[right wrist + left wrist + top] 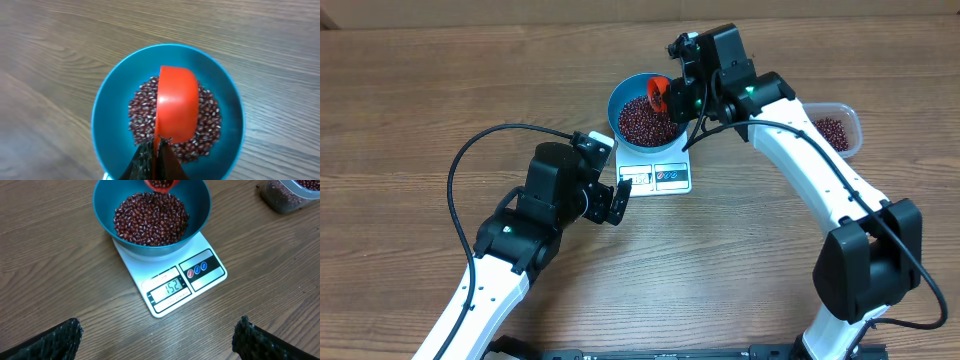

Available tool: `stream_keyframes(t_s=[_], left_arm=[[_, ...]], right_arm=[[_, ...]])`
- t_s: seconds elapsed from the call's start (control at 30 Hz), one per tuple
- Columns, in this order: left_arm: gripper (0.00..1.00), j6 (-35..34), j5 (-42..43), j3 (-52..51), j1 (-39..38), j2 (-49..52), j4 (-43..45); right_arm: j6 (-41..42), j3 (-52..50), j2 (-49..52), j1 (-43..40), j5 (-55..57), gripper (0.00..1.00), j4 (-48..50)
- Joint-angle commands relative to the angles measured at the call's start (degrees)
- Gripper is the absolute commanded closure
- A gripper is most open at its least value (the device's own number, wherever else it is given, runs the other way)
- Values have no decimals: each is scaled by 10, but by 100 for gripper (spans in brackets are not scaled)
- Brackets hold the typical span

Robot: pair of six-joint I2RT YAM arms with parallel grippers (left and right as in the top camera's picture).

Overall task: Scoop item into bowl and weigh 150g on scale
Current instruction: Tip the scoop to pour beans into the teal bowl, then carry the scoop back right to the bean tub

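Orange scoop point(175, 110) is held over beans point(210, 117) in the blue bowl point(107, 120) on the scale point(200, 287).
The scoop's handle is hidden by the right claw point(157, 157), clamped tight on it. The scale's 12 o'clock end is covered by the bowl, and its display point(170, 287) is read only with difficulty, seemingly 152. The left claw point(157, 342) is spread wide, nothing held or touched, above the desk point(60, 270) at the scale's 7 o'clock. A tub point(837, 130) at the bowl's 3 o'clock is partly covered by the right arm point(820, 165).
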Motion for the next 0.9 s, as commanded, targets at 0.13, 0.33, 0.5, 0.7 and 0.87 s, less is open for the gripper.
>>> stream_keyframes(t_s=[0.13, 0.33, 0.5, 0.7, 0.87], left_arm=[[0, -6, 4, -2, 2, 4, 0], [1, -6, 4, -2, 2, 4, 0], [1, -6, 4, -2, 2, 4, 0], [0, -6, 4, -2, 2, 5, 0], [0, -6, 4, -2, 2, 5, 0]], right_arm=[[28, 16, -23, -87, -227, 96, 1], [28, 16, -23, -190, -473, 96, 0], [27, 16, -24, -278, -615, 96, -15], [-63, 16, -24, -414, -658, 96, -140], [-183, 15, -24, -497, -609, 96, -279]])
